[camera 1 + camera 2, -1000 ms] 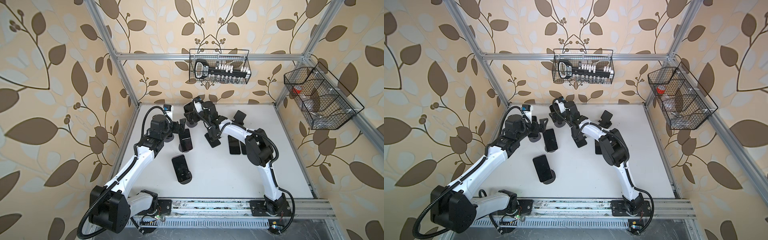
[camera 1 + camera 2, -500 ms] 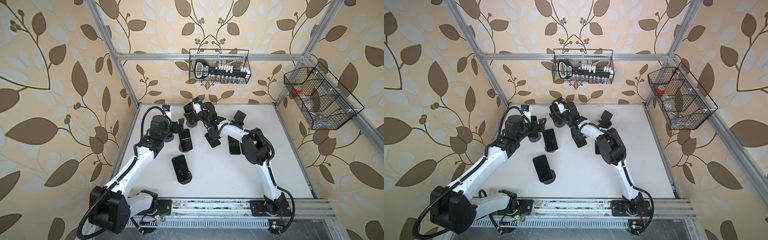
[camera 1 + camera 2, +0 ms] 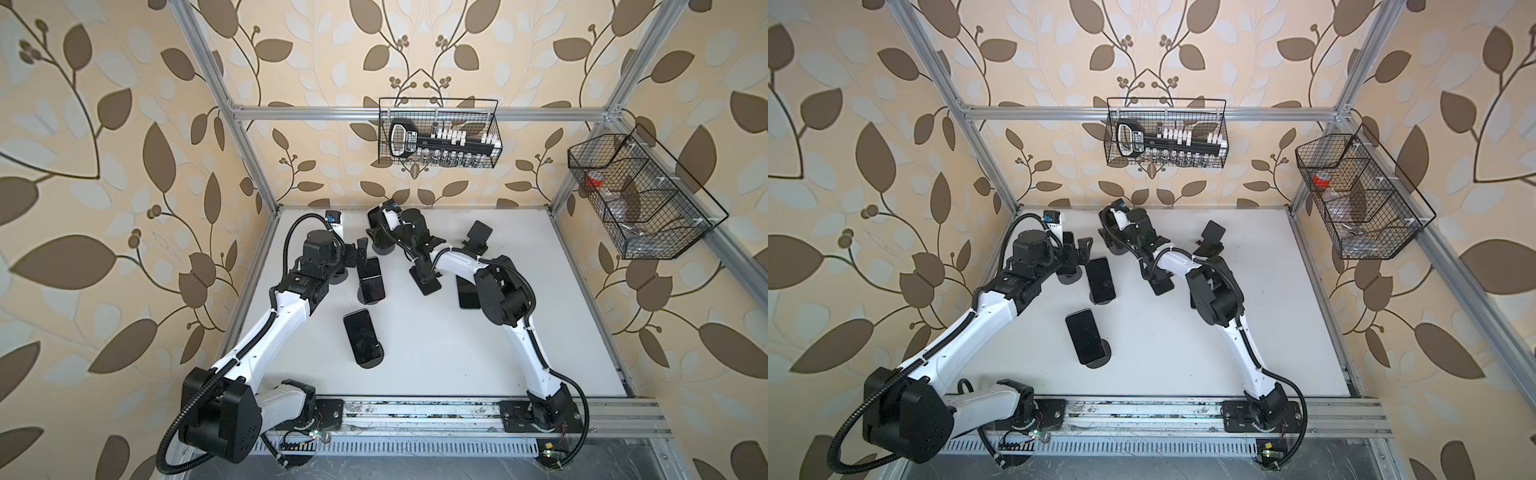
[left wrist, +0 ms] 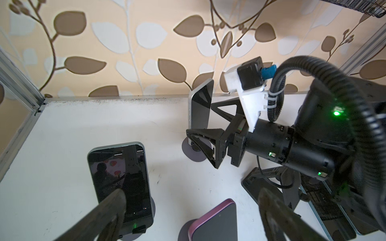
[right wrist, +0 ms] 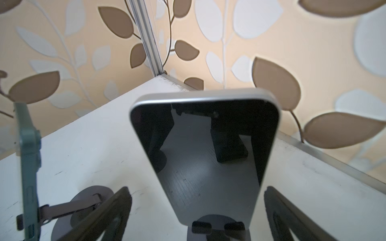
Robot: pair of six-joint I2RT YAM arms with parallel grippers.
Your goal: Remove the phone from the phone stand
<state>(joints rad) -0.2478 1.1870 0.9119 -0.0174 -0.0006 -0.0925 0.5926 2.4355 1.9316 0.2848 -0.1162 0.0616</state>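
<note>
We see a robotics lab cell: a white table (image 3: pixel 436 345) fenced by an aluminium frame (image 3: pixel 316 113) and leaf wallpaper (image 3: pixel 124 124), wire baskets (image 3: pixel 436 160) hung above it, a metal rail (image 3: pixel 415 409) along its front edge.

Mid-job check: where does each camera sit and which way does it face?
Both top views: overhead, looking down at the table; left arm and right arm show.
Left wrist: low, facing the back wall; left tool in front, right tool beyond.
Right wrist: close on the silver phone; right tool's fingers show.
Shared: both wrist views show the silver phone.
</note>
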